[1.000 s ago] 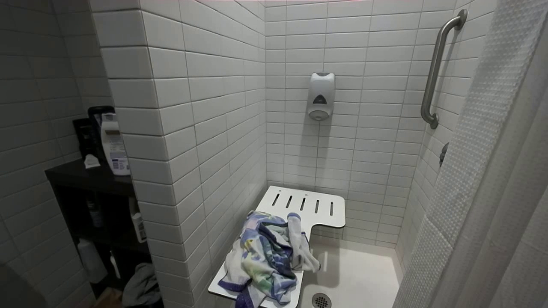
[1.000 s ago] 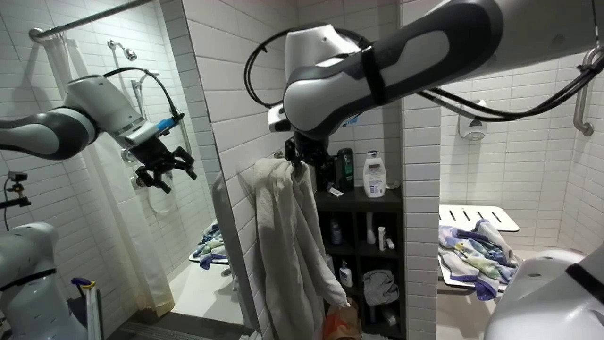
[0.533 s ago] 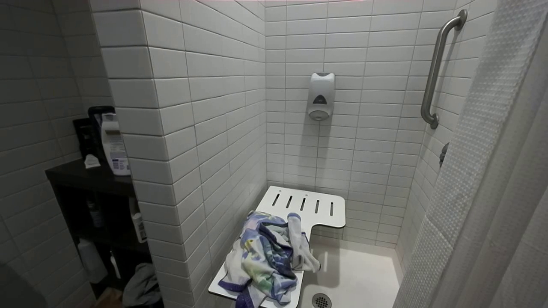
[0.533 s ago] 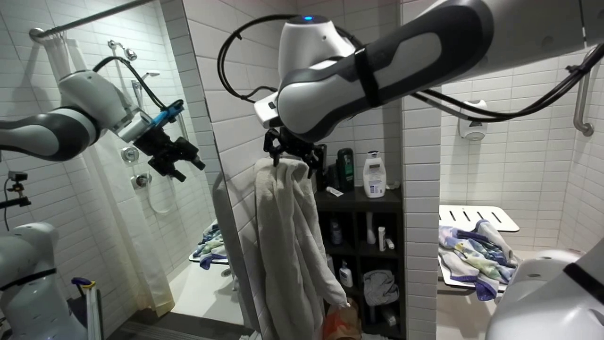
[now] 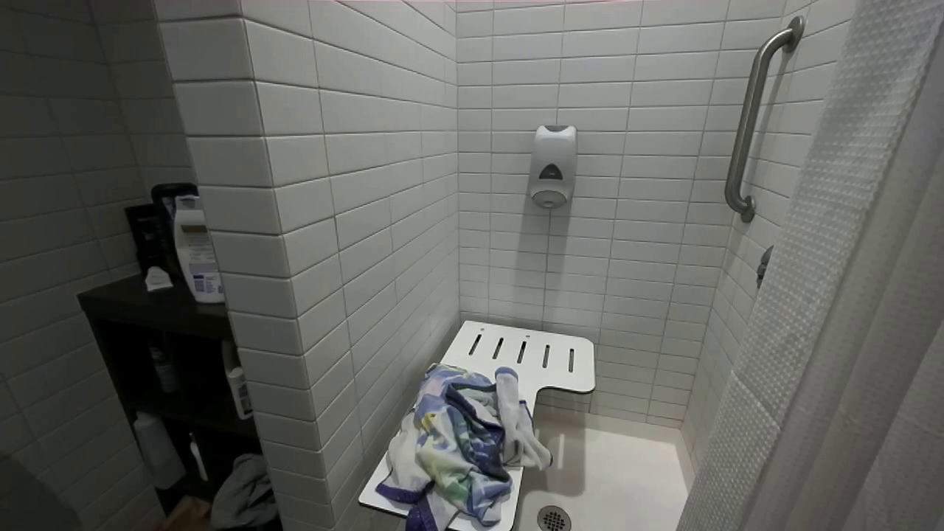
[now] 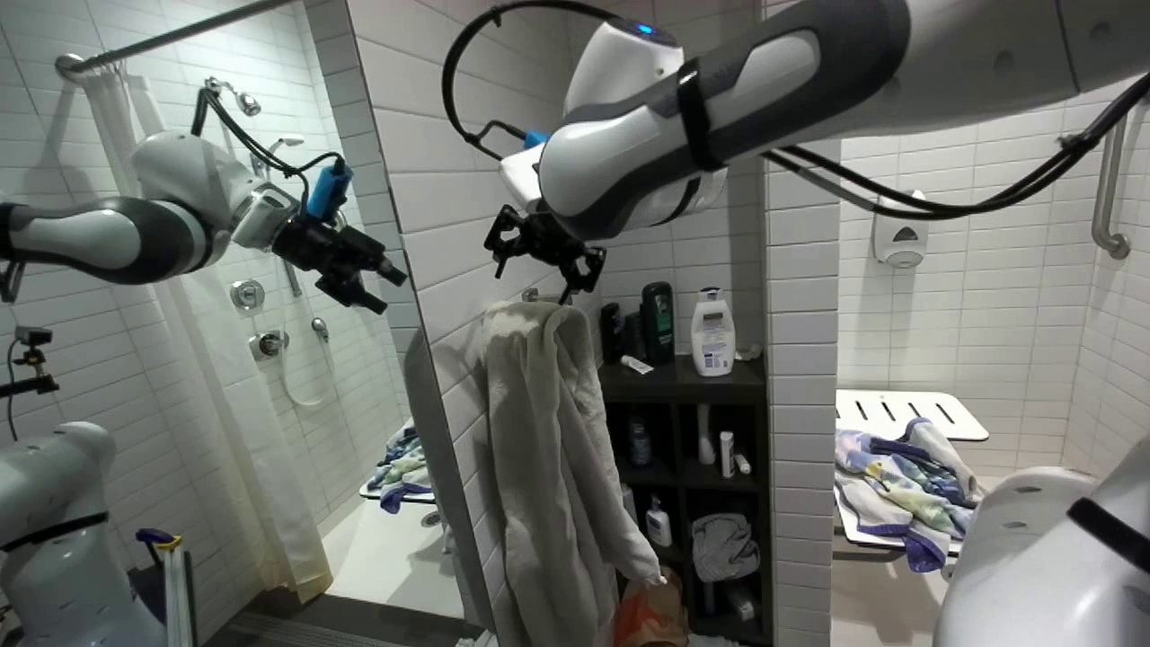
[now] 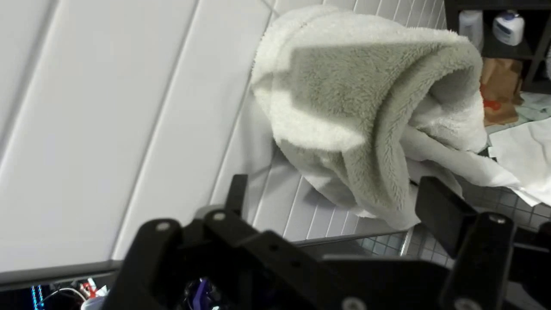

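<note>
A light grey fluffy towel [image 6: 539, 449] hangs against the white tiled wall from a metal hook [image 6: 532, 295] in an exterior view. Just above its top, my black gripper [image 6: 532, 286] points downward with its fingers spread. The wrist view shows the same towel [image 7: 340, 86] beyond the gripper [image 7: 333, 183], its folded top facing the camera. Wide apart stand the two fingers [image 7: 445, 215], and nothing is gripped between them. A shadow of the gripper falls across the towel. Whether a fingertip brushes the cloth cannot be told from the exterior view.
A dark shelf unit [image 6: 683, 386] beside the towel carries a white bottle [image 6: 712, 332] and a dark green bottle [image 6: 658, 323]. A mirror [image 6: 269, 377] reflects the arm. Past a tiled partition [image 5: 310, 258], a colourful cloth [image 5: 461, 442] lies on a shower seat [image 5: 523, 358].
My gripper has risen and turned away from the towel's top, where it was partly hidden behind the arm a second ago. The towel stays hanging, its top folds slightly shifted.
</note>
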`<state>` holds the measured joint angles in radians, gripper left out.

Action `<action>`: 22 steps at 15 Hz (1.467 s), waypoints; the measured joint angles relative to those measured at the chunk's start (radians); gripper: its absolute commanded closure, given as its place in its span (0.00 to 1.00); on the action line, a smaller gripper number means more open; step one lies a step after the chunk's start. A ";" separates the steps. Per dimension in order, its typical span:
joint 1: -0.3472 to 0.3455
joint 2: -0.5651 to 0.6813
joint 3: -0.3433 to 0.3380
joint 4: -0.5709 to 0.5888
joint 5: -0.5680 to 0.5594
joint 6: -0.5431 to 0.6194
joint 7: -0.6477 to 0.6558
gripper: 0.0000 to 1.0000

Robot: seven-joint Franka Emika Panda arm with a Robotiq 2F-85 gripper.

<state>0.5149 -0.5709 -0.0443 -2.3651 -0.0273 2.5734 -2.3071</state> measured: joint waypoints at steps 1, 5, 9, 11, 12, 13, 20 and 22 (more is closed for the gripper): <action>0.004 0.008 -0.013 0.000 0.031 0.001 -0.026 0.00; 0.003 0.030 -0.035 0.001 0.116 -0.002 -0.095 0.00; 0.003 0.045 -0.043 0.001 0.189 -0.002 -0.153 0.00; 0.002 0.056 -0.044 0.003 0.211 -0.005 -0.172 0.00; 0.000 0.063 -0.044 0.008 0.214 -0.008 -0.175 0.00; -0.003 0.071 -0.044 0.014 0.214 -0.011 -0.177 0.00; -0.043 0.132 -0.044 0.067 0.215 -0.042 -0.196 0.00; -0.058 0.151 -0.044 0.079 0.217 -0.049 -0.198 0.00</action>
<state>0.4570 -0.4200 -0.0878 -2.2857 0.1896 2.5246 -2.5054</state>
